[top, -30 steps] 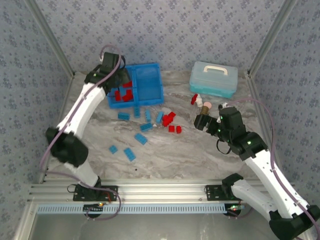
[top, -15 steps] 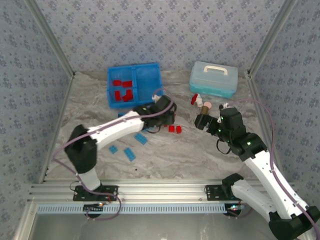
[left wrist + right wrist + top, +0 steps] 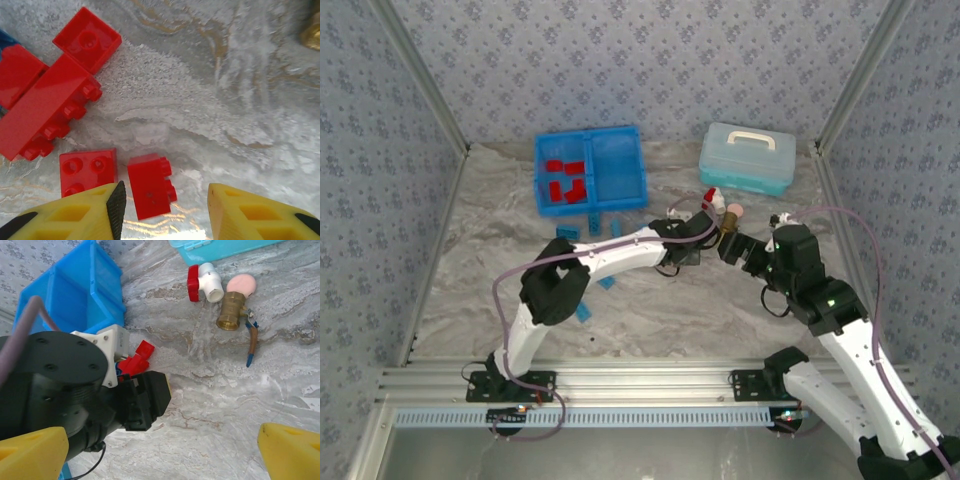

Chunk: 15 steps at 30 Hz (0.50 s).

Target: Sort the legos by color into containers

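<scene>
Left wrist view: the left gripper hangs low over the table with its yellow fingers apart. A small red brick lies on the marble between them, close beside the black-padded finger and well off the other. Nothing is clamped. Just outside that padded finger lies a square red brick, and beyond it a long red brick and another square one.

From the top camera this cluster sits to the right of the blue tray and nearer the arm bases, well apart from its rim. Several red bricks lie in the tray's left compartment. A few light blue bricks lie on the table just in front of the tray's near wall, and two more are farther toward the bases.

The right gripper stands farther right of the tray than the left one, its fingers spread wide and holding nothing. The loose red bricks lie ahead of it, toward the tray.
</scene>
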### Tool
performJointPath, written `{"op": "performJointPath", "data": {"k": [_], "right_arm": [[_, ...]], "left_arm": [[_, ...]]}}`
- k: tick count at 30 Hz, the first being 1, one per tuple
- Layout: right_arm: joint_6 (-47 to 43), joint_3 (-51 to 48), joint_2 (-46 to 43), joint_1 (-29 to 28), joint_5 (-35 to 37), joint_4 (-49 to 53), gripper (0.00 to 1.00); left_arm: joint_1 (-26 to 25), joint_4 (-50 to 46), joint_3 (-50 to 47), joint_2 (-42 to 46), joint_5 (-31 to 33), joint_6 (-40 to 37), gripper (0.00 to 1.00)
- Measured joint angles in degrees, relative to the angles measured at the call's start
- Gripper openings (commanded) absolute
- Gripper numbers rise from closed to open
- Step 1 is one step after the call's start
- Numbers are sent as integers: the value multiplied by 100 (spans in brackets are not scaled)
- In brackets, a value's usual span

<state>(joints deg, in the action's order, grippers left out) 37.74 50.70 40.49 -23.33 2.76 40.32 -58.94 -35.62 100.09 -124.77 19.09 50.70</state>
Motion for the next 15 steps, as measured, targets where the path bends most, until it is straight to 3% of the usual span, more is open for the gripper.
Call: {"op": "performJointPath", "data": {"k": [9, 15], "right_arm": [[0, -20, -26, 63, -4, 85, 100], [0, -33, -153, 90, -4, 142, 100]], "left_arm": [[4, -197, 332, -485, 0, 24, 40], [4, -304, 367, -566, 22, 120, 25]]}}
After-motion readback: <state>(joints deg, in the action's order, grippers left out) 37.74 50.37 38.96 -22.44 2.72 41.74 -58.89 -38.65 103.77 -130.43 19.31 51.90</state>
